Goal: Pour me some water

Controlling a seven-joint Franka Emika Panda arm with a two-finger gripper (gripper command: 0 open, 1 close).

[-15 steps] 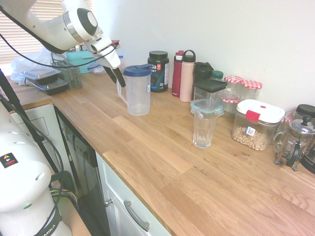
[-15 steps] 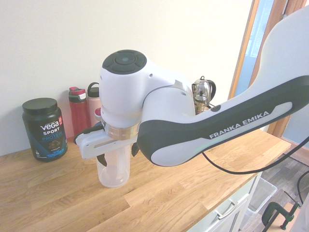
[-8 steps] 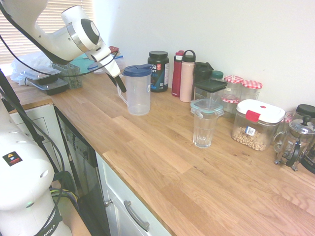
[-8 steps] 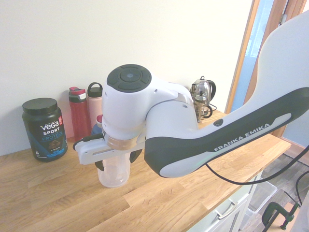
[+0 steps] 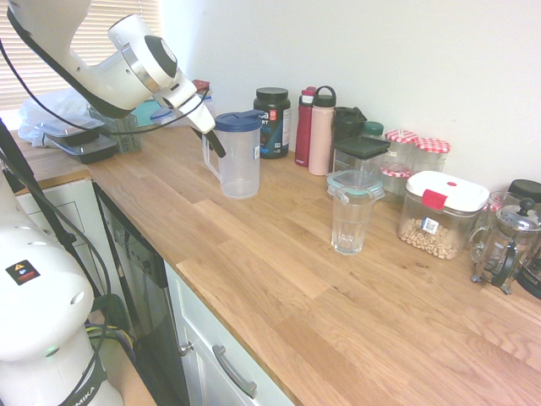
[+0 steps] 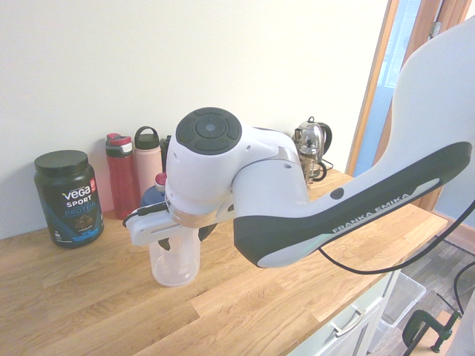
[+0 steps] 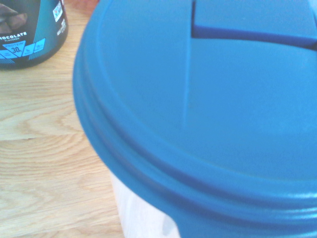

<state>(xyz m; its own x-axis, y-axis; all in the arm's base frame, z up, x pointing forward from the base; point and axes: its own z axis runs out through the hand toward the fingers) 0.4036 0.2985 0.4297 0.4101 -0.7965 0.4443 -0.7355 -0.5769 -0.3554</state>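
Step in hand is grasping: the white arm's gripper [image 5: 215,139], jaws parted and empty, straddles the handle of the clear plastic jug with blue lid [image 5: 237,156] standing upright on the wooden countertop [image 5: 279,271]; closing comes next, then carrying to the empty ribbed drinking glass [image 5: 350,222].

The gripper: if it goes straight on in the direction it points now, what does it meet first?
Most likely the pitcher. The gripper points obliquely down at its handle side, just under the blue lid, which fills the wrist view. Whether it already touches the handle cannot be told; depth is unclear.
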